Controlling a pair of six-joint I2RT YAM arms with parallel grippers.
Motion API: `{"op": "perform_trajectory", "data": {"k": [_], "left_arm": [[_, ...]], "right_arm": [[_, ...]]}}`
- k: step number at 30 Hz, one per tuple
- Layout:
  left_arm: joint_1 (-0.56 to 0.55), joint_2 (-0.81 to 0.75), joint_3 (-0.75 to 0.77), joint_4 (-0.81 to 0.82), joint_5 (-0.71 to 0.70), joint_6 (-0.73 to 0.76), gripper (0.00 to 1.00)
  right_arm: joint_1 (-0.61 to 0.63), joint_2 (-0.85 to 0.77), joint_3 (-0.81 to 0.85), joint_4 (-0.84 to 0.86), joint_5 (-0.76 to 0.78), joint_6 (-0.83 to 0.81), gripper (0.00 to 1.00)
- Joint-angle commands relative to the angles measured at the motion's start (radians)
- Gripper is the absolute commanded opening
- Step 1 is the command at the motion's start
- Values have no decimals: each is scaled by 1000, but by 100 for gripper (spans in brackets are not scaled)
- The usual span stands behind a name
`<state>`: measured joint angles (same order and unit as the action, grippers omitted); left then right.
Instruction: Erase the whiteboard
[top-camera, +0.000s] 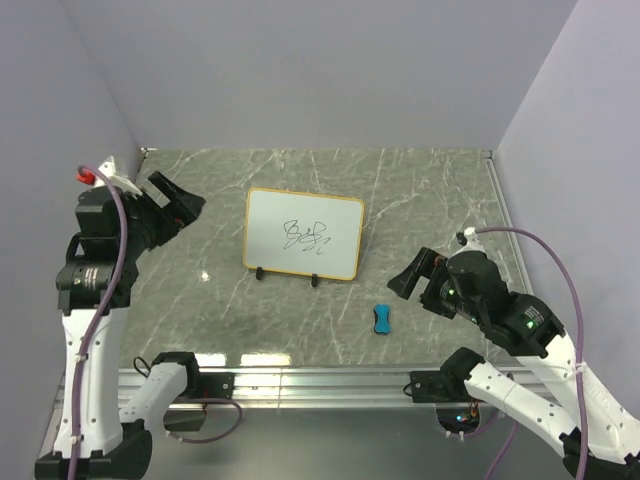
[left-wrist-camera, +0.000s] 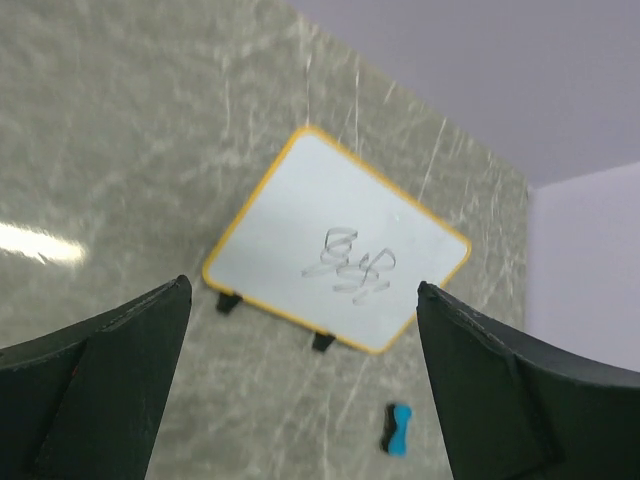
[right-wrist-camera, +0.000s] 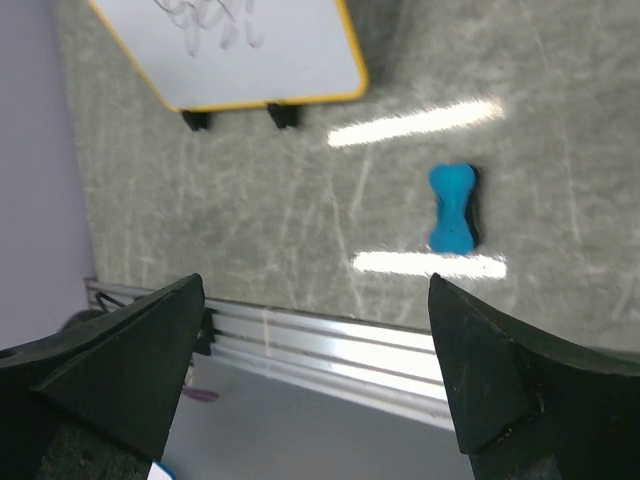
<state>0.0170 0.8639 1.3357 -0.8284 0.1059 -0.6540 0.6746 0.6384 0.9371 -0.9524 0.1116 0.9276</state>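
**Top view.** The whiteboard (top-camera: 304, 233) stands on the marble table (top-camera: 200, 180) at mid-depth, roughly centred between the two arms. Its two black feet (top-camera: 261, 272) are at its near edge and its marked face is turned toward the arm bases. How steeply it leans cannot be told. A black scribble (top-camera: 307, 237) sits near the middle of the face.

The left gripper (top-camera: 185, 200) hangs in the air to the left of the board and apart from it. The right gripper (top-camera: 407, 272) hangs to the board's near right, also apart. A blue eraser (top-camera: 382, 320) lies on the table between the board's near-right corner and the right gripper, nearer the rail (top-camera: 300, 378) than the board.

**Left wrist view.** The left gripper's fingers (left-wrist-camera: 120, 380) are spread wide with nothing between them. The whole board shows in the gap, with the eraser lower right. The picture is soft, so the scribble cannot be read.

**Right wrist view.** The right gripper's fingers (right-wrist-camera: 120, 370) are likewise spread wide and hold nothing. The board is cut off by the top edge. Only its near part, both feet and the lower fringe of the scribble appear. The eraser lies between two bright glare streaks on the table. The fingers themselves are dark and blurred, cropped by the lower frame.
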Motion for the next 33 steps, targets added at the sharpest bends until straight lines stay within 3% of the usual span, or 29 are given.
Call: {"op": "perform_trajectory", "data": {"k": [1, 3, 5, 13, 21, 33], "left_arm": [[-2, 15, -78, -88, 101, -96, 99], [-2, -25, -228, 77, 321, -130, 99], [-2, -101, -365, 182, 409, -154, 100], [-11, -221, -379, -24, 100, -124, 98], [-38, -267, -423, -92, 89, -90, 85], [-57, -276, -432, -127, 80, -75, 76]], "right_arm": [[5, -47, 2, -109, -15, 14, 100], [3, -87, -30, -106, -21, 16, 100], [3, -89, -87, -111, -18, 27, 100], [3, 15, -260, -80, -50, 56, 95], [3, 101, -443, 76, -98, 44, 92], [5, 369, -330, 199, -32, -65, 89]]}}
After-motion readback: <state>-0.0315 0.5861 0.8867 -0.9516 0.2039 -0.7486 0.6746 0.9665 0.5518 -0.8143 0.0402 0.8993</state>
